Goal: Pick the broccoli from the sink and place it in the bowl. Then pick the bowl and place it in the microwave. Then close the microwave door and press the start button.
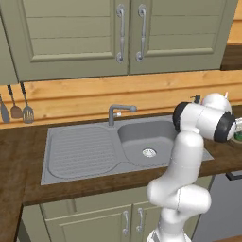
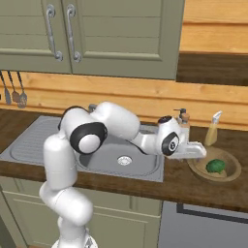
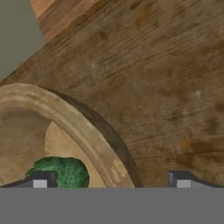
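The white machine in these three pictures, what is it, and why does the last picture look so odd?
It is a robot arm in a computer-drawn kitchen. Two pictures come from cameras riding behind the arm, one to its left and one to its right, so they show the same counter from two sides. The odd picture is taken from a camera on the arm's hand, looking down past its two dark fingers, which stand wide apart and hold nothing.

In the counter there is a grey sink with a tap. To its right stands a wooden bowl with a green broccoli lying in it. In the hand view you see the bowl's rim and the broccoli up close. Two bottles stand behind the bowl, and utensils hang on the wall at left.
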Robot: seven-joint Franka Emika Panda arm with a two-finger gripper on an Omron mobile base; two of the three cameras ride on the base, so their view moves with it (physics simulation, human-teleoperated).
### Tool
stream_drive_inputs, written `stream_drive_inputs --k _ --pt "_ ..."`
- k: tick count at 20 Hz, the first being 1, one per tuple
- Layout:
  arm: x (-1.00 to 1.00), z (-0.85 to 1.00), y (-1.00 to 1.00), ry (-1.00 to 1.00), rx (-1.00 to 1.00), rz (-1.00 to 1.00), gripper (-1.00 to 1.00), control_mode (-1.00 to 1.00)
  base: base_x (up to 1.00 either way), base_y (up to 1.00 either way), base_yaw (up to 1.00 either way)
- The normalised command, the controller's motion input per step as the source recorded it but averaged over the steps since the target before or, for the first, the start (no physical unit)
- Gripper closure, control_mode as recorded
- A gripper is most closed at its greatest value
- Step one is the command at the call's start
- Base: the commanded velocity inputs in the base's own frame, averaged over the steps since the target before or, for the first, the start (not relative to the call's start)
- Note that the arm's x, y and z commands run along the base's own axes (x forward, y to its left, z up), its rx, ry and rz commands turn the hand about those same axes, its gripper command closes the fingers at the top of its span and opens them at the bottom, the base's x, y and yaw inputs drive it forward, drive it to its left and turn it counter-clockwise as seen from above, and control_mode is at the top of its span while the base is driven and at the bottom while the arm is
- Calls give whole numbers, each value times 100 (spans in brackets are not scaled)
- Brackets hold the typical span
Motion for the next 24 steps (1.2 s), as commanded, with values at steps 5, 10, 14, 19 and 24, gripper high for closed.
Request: stream_drive_inputs --k 5,10,14,19,24 --pt "66 -8 -15 14 -12 13 -100 -100 0 0 0" --pt "26 -28 -45 11 -4 8 100 -100 0 0 0" --pt "0 -25 -56 5 0 2 100 -100 0 0 0" --pt "-18 6 -9 2 0 0 100 -100 0 0 0" --pt "-91 100 47 -2 -1 6 100 -100 0 0 0"
